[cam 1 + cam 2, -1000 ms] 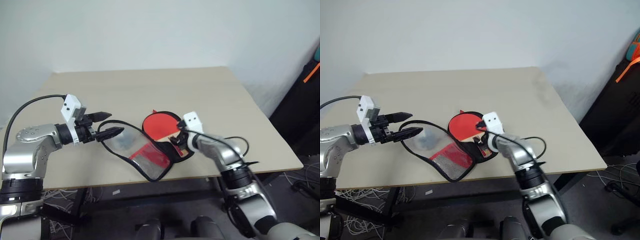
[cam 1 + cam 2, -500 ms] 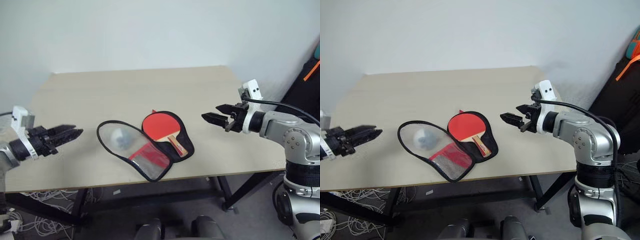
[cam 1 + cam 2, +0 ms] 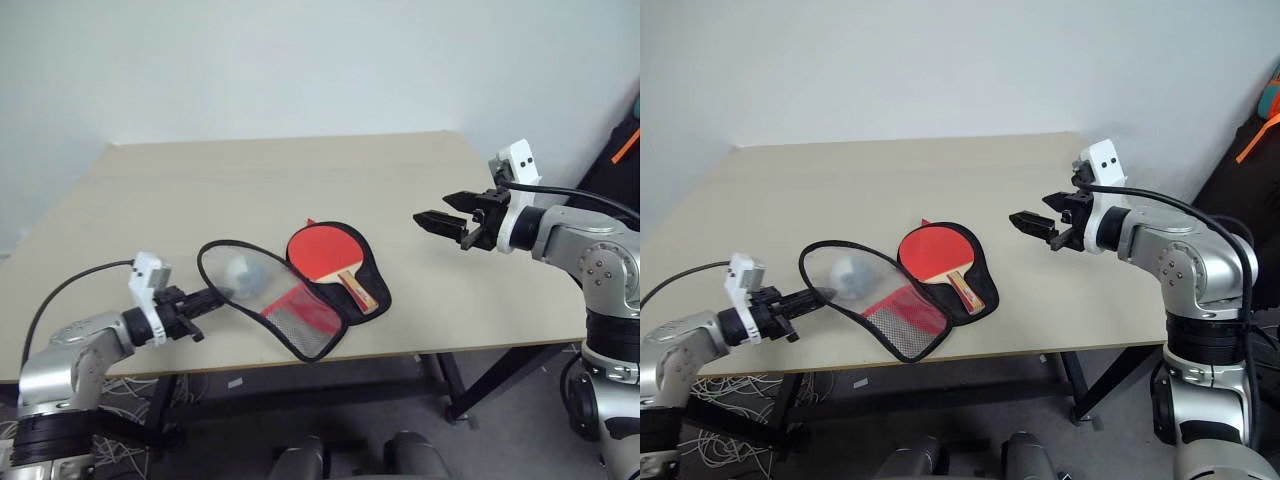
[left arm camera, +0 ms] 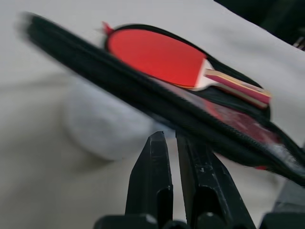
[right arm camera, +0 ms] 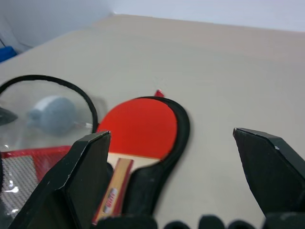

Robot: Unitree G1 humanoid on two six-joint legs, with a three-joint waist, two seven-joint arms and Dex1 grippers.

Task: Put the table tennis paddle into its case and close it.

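Pinching the open red-and-black fabric case's (image 3: pixel 290 300) flap edge, the closed left gripper (image 3: pixel 207 298) could slip while folding it over the red rubber-faced paddle (image 3: pixel 325 255); the right gripper (image 3: pixel 432 220) hangs wide open, empty.

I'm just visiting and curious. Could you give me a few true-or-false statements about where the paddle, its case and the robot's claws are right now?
1. The table tennis paddle lies in the open case. True.
2. The case is zipped shut. False: its flap lies spread open on the table.
3. The right claw holds the paddle. False: it is open, above the table, apart from it.
4. The left claw is at the flap's edge, fingers together. True.
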